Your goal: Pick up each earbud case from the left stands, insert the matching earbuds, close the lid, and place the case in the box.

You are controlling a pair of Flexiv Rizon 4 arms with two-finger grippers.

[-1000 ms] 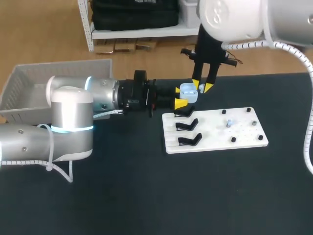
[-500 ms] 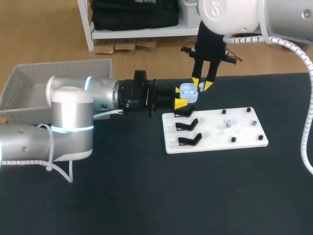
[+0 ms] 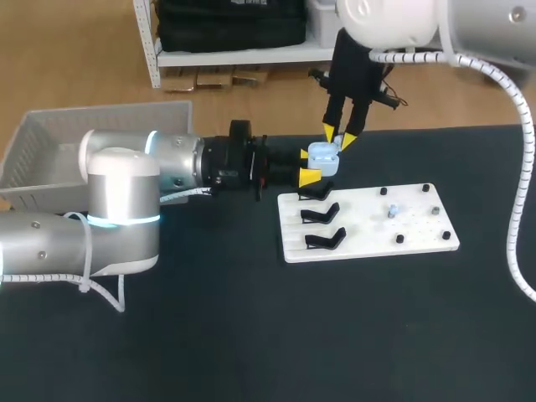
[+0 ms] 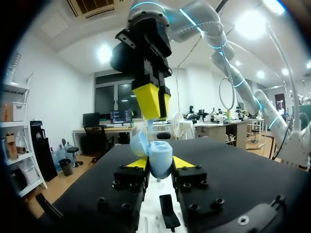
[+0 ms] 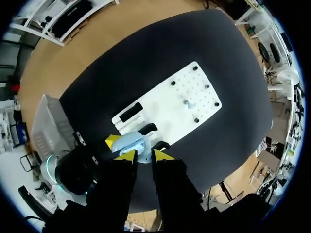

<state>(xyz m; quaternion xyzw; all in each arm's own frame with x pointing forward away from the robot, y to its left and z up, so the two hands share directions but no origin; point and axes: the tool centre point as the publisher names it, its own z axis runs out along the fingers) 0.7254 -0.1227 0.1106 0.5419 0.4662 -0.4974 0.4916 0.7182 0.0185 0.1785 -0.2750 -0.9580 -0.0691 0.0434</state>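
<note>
A black, matte table [image 3: 251, 335] fills most of the head view. Beyond its far edge lies a light wooden floor [image 3: 75, 59], where a white metal shelf unit [image 3: 234, 55] stands. In the left wrist view, round ceiling lights [image 4: 104, 53] glow above white walls [image 4: 48, 97] and a dark window [image 4: 104, 99].

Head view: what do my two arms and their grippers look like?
The left arm and right arm have rounded white and silver-grey housings. The left arm has a glowing blue ring at one joint and a black wrist section. Each carries white spiral-wrapped cables. The left gripper and right gripper are black with bright yellow tips.
</note>
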